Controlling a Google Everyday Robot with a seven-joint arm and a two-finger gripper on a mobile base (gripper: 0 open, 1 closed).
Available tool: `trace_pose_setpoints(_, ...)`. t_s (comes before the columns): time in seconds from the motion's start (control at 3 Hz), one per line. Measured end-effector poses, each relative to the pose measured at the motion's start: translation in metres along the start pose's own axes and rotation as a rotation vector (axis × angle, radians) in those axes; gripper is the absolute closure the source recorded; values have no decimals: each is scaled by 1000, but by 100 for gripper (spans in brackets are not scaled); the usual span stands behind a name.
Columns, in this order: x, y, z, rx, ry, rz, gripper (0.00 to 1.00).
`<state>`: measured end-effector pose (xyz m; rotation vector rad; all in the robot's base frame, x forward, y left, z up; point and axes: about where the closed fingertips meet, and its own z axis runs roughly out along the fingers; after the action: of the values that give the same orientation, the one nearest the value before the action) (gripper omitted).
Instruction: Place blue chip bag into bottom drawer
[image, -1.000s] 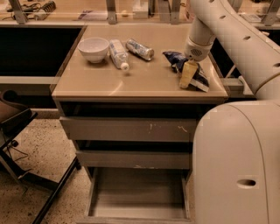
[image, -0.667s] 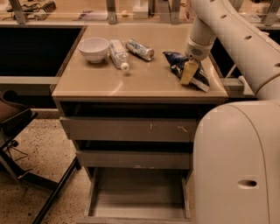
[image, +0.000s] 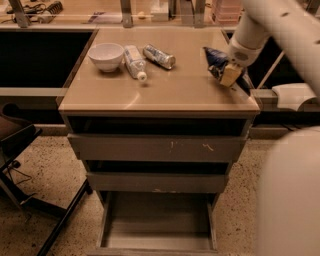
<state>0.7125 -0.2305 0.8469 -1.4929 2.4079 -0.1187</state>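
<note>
- So, claw status?
- Far right of the tan-topped counter, a little towards the front, on the end of the white robot arm. It looks clamped on the crumpled foil blue chip bag, dark blue with white panels. The bag is at the claw, just above the counter top. Can't tell if its low edge touches.
- Target?
- The shallow grey bottom drawer is pulled out, with nothing showing on its floor. It's well below the bag and to its left.
- How should the carry run?
- My read: lift clear of the counter, come forward past the front edge, then descend. That path passes the scuffed grey top drawer and the grey middle drawer. Both look slightly ajar, so keep the bag off their fronts. Foil likely slips and crushes, so grip firm and move slow. Release low over the middle of the tray, away from the side walls.
- Anything to bump?
- Probably not. The rest sits on the left half of the counter, well apart from the bag.
- Count?
- One bag. One white ceramic bowl. One white tube-like bottle on its side, between the bowl and one silver can, also on its side. Three drawers. One claw.
</note>
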Motion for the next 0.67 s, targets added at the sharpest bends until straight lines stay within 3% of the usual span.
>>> trace_pose_setpoints(0.33, 26, 26, -73, 104, -139, 106, 100)
trace_pose_setpoints(0.67, 55, 94, -145, 125, -215, 124, 100)
